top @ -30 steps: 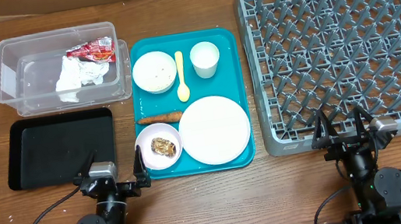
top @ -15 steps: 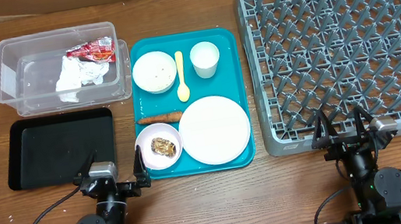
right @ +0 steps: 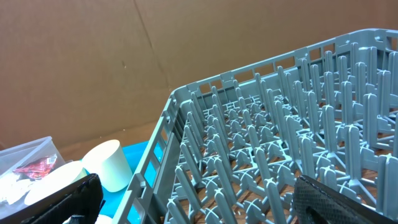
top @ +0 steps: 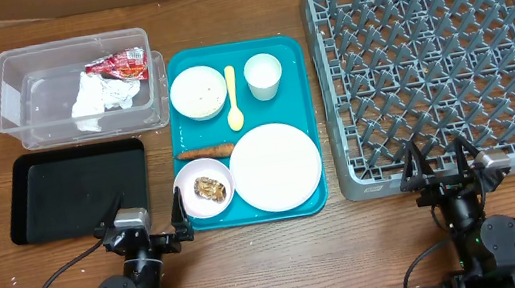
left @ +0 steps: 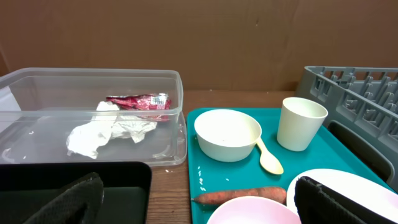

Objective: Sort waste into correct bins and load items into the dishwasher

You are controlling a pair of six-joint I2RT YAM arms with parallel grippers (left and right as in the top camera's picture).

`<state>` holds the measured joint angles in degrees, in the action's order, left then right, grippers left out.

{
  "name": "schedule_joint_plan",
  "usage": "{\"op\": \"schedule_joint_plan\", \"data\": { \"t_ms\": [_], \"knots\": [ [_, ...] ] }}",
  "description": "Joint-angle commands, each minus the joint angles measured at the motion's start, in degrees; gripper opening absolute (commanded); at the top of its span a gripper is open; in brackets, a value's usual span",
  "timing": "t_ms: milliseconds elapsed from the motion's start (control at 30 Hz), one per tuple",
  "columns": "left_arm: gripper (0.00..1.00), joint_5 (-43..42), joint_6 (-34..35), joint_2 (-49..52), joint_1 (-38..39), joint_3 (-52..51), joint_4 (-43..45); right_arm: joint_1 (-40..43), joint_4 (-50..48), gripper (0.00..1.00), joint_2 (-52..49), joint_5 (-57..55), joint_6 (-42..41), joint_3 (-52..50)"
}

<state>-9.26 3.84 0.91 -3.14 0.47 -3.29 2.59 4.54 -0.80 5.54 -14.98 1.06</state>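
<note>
In tub (top: 26, 111): crumpled paper (top: 95, 98), red wrapper (top: 117, 65). On teal tray (top: 298, 106): plate (top: 275, 166), cup (top: 263, 75), spoon (top: 232, 97), carrot (top: 204, 152), rice bowl (top: 184, 89), bowl (top: 182, 188) with brown lump (top: 208, 188). Black tray (top: 72, 190) to its left, rack (top: 436, 48) to its right. Wood table (top: 284, 261), cardboard (left: 236, 37) behind. Left gripper (top: 145, 208) and right gripper (top: 436, 156) at near edge, both spread wide, holding nothing.

Tub (top: 32, 120): rear left of the table (top: 353, 252); crumpled paper (top: 94, 96) and wrapper (top: 117, 65) lie inside it.
Shallow tray (top: 77, 189): directly in front of the tub, left of the serving tray (top: 291, 58).
Serving tray: centre, between the two bins and the dish rack (top: 442, 57).
Rear row on serving tray: rear bowl (top: 198, 93) left, spoon (top: 232, 97) middle, cup (top: 263, 75) right.
Carrot (top: 204, 152): on the serving tray, between rear bowl and front bowl (top: 204, 188).
Front bowl: front left corner of the serving tray; lump (top: 208, 187) inside.
Plate (top: 276, 166): front right, just beside the front bowl.
Dish rack: right of the serving tray.
</note>
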Motion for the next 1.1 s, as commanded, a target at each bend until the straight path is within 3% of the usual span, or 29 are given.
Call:
{"op": "schedule_joint_plan", "data": {
  "t_ms": [0, 567, 733, 1067],
  "knots": [
    [1.00, -0.7, -1.3, -0.7, -0.3, -0.2, 0.0, 0.1, -0.4, 1.00, 0.6, -0.3, -0.2, -0.6],
    [1.00, -1.6, -0.6, -0.7, -0.3, -0.2, 0.2, 0.1, -1.0, 1.00, 0.6, -2.8, -0.1, -0.6],
    [1.00, -10.4, 2.5, -0.7, -0.3, -0.2, 4.0, 0.1, -3.4, 1.00, 0.6, -1.9, 0.0, -0.2],
    [1.00, -10.5, 4.6, 2.1, -0.3, 10.3, 0.8, 0.1, 1.4, 1.00, -1.8, 1.8, 1.8, 13.0]
  ]
}}
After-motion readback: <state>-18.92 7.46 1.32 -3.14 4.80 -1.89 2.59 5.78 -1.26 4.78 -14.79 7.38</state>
